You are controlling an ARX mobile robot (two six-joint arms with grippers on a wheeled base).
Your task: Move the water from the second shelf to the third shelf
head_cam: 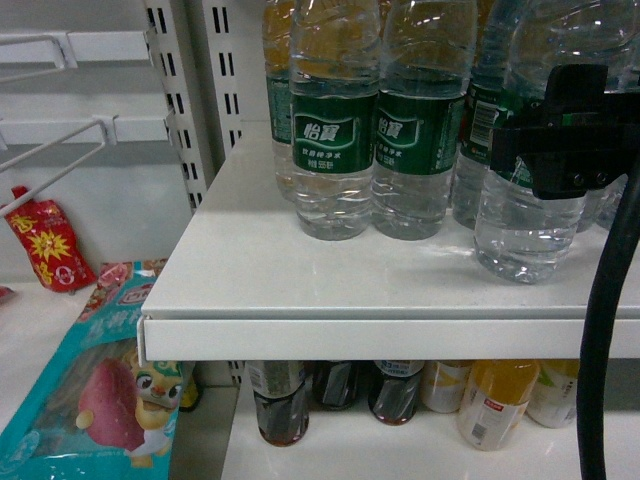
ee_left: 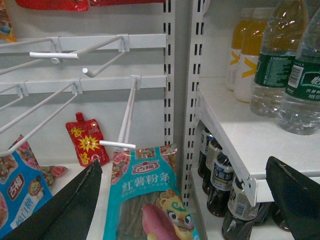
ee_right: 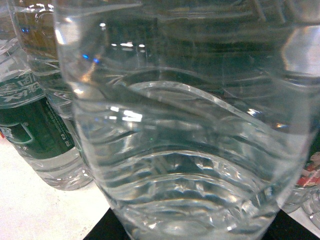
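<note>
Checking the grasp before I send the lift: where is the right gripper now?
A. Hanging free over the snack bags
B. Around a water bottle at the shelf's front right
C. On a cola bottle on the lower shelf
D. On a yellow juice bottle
B: in the head view the right gripper wraps the water bottle at label height, and that bottle fills the right wrist view.

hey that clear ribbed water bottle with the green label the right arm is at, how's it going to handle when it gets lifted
The clear ribbed plastic water bottle with the green label looks full, so probably heavy for its size. Its thin walls may dent under the right pincer. Tall and narrow, it could tip against neighbouring bottles if nudged.
</note>
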